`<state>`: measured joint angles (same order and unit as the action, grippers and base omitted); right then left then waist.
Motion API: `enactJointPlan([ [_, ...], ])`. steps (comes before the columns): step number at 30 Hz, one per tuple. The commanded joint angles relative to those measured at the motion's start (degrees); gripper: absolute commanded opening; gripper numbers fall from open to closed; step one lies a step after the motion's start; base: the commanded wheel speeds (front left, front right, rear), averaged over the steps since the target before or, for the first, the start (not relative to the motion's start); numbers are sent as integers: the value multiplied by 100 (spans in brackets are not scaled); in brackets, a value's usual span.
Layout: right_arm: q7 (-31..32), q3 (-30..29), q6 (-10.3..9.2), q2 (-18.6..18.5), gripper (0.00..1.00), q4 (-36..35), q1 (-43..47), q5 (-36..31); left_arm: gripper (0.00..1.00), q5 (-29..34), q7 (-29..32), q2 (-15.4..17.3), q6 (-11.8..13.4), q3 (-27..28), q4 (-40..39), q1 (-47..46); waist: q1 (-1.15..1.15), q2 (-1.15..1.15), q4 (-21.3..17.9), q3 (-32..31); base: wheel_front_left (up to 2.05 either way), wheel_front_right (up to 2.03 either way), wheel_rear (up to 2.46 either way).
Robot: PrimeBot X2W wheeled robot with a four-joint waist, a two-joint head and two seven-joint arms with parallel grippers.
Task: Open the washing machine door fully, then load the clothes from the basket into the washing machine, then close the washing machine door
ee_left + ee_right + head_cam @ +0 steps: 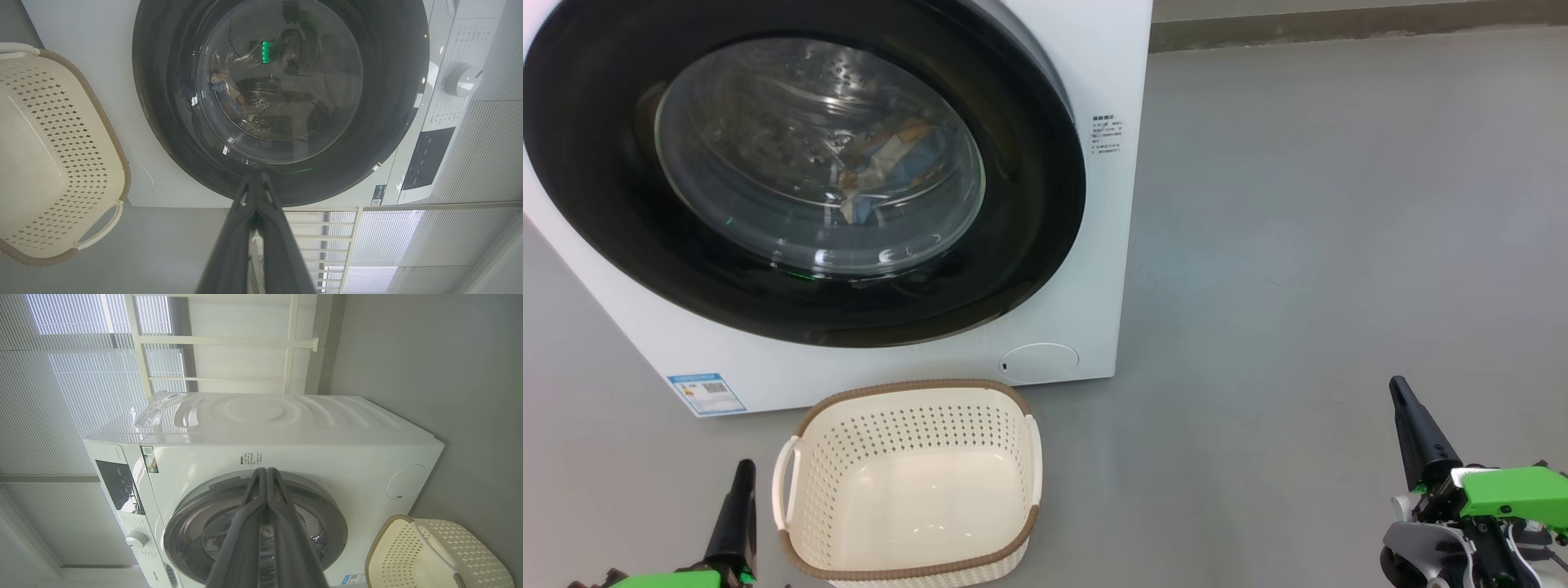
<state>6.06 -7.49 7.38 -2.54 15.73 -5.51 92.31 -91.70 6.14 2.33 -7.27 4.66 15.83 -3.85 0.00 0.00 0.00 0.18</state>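
1. While the washing machine point(1107, 269) is standing on a smooth grey floor point(1339, 245), a darker skirting strip point(1339, 24) is running along the foot of the wall behind it.
2. The washing machine door point(605, 245) is sitting shut against the white front. The clothes point(890, 159) are lying inside the drum point(265, 102), showing blue and cream through the glass bowl point(768, 122).
3. The basket point(915, 429) is resting on the floor just in front of the machine, below the door, with its bare cream bottom showing.
4. The left tool point(255, 176) is hovering beside the basket's left handle, its fingers pressed together.
5. The right tool point(266, 470) is hovering well off to the right over bare floor, its fingers likewise pressed together.
6. Pale slatted blinds point(61, 396) are hanging beyond the machine, with daylight glowing through them, and a white railing point(229, 341) is standing beside them.
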Motion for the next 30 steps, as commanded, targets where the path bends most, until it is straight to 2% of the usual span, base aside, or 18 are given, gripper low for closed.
enactJointPlan([
  [1,38,103,11,-42,0,-171,-66,-10,0,-47,35,54,-22,186,-177,-234,0,0,0,0,0,0,0],
  [30,42,98,11,-39,0,-170,-67,-14,0,-47,35,54,-22,186,-178,-234,0,0,0,0,0,0,0],
])
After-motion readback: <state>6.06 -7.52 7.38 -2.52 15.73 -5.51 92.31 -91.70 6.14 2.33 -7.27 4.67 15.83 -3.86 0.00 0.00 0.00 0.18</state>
